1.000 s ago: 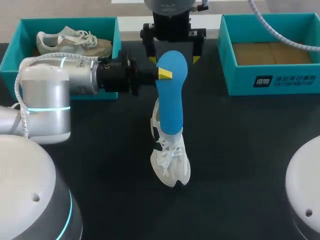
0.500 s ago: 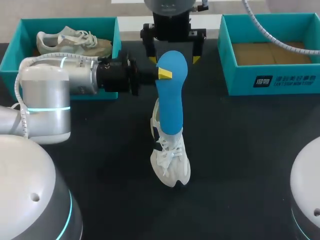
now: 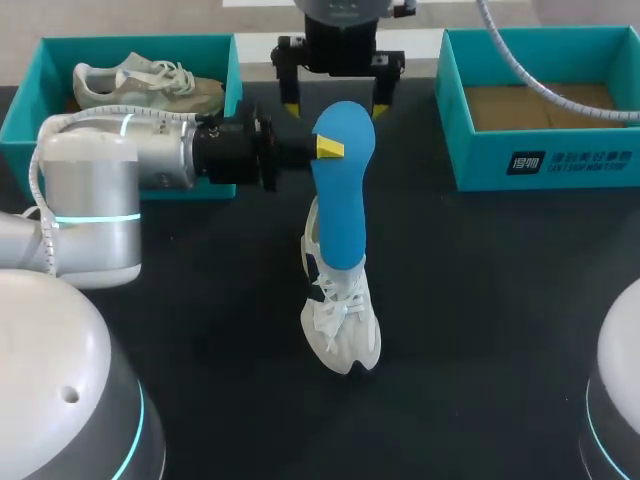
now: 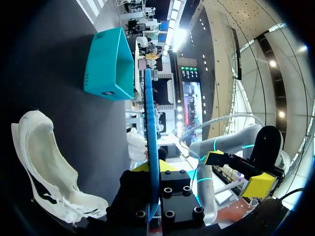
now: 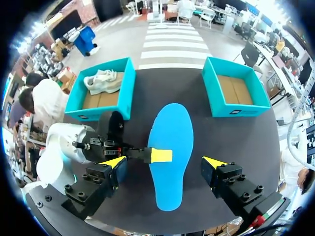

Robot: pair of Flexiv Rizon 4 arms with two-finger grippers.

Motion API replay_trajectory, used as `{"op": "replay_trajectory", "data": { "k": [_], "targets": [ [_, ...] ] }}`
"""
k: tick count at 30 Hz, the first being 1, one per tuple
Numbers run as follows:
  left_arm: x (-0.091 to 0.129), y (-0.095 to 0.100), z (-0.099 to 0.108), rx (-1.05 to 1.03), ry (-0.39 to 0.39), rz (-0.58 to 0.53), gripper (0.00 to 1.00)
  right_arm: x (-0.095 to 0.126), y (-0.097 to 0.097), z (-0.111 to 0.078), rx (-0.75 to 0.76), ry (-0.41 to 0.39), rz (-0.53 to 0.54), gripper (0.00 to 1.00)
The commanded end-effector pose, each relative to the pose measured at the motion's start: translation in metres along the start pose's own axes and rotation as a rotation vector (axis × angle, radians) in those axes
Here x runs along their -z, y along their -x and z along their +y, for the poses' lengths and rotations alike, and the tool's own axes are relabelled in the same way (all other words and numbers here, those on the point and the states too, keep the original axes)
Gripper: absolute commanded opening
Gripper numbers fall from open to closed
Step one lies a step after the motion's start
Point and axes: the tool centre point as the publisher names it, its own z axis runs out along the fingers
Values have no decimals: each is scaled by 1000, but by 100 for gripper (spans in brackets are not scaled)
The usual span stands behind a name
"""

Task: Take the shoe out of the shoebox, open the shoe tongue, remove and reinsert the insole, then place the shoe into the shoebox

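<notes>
Nearest the robot on the dark worktop: the white shoe. Stands on its sole, laces up, toe toward the robot, opening turned away.

Just above that opening: the blue insole. Hangs flat in the air, lengthwise away from the robot, near end over the shoe's opening, far end below the right end effector. Clear of the shoe, with a strip of worktop showing between the two in the left wrist view. Covers the shoe completely in the right wrist view.

Held at its left long edge, toward the far end, by the left end effector. Fingers pressed together on the thin sheet, one yellow tip lying on the upper face. Seen edge-on in the left wrist view, running out between the two finger blocks.

Left arm: comes in from the left side, forearm and wrist level, pointing straight across toward the middle. Crosses in front of the far-left shoebox.

Farther on and higher: the right end effector, pointing straight down over the insole's far end. Fingers spread wide, one on either side of the insole's width, touching neither the insole nor the left end effector. Right arm rises above it at the worktop's far edge.

At the far corners, well apart: two teal shoeboxes. In the far-left shoebox, a grey-beige sneaker lying on its side. In the far-right shoebox, a brown cardboard floor showing.
</notes>
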Motion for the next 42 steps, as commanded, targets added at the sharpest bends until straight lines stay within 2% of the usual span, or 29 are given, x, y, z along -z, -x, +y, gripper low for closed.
{"op": "replay_trajectory", "data": {
  "k": [1, 6, 9, 10, 25, 29, 31, 42],
  "targets": [
    [1, 0, 1, 0, 0, -2, 0, -8, 32, -6, 53, -17, 226, 100],
    [1, 0, 1, 0, 0, -2, 0, -13, 40, -6, 121, -86, 306, 100],
    [1, 0, 1, 0, 0, -2, 0, -17, 44, -3, 140, -129, 296, 100],
    [1, 0, 1, 0, 0, -2, 0, -19, 46, -2, 123, -132, 265, 100],
    [1, 0, 1, 0, 0, -2, 0, -19, 46, -2, 123, -132, 265, 100],
    [1, 0, 1, 0, 0, -2, 0, -14, 52, 0, 160, -143, 494, 100],
    [1, 0, 1, 0, 0, -2, 0, -10, 57, 2, 155, -118, 571, 100],
    [1, 0, 1, 0, 0, -2, 0, -26, 76, -7, 144, -151, 873, 100]
  ]
}}
